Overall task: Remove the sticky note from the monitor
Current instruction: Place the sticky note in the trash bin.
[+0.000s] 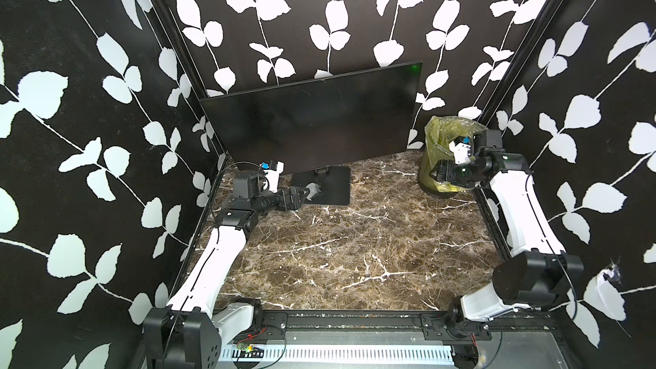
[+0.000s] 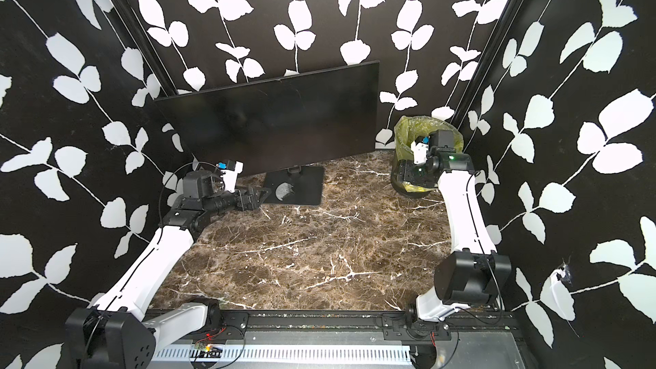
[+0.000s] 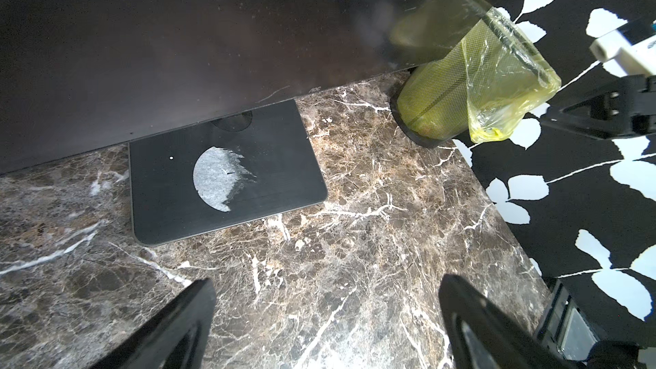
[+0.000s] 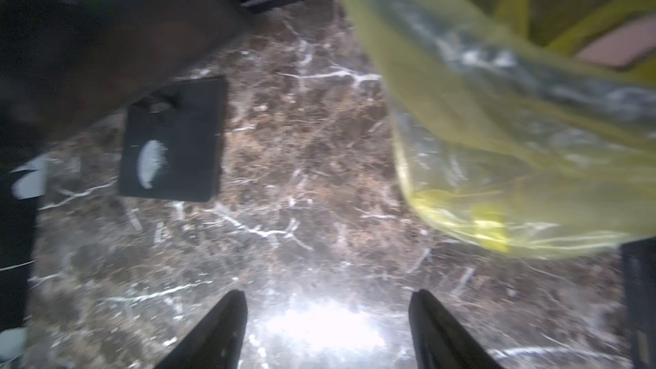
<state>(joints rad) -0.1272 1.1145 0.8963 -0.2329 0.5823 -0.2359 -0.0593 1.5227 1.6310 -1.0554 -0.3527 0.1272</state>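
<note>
Marble surface (image 1: pixel 355 243); monitor (image 1: pixel 309 118) bare; my right end effector (image 4: pixel 328 296) spread, empty, by back-right corner bin (image 1: pixel 433 138); pink slip (image 4: pixel 617 47) inside, likely the note; left end effector (image 3: pixel 326 280) spread, empty.

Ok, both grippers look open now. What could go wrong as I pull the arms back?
One: the right gripper hangs open close beside the loose yellow bag lining the bin; a sideways retreat could snag the plastic and tip it.
Two: the left gripper sits open, well above the base plate and in front of the monitor; lifting carelessly might knock it.
</note>
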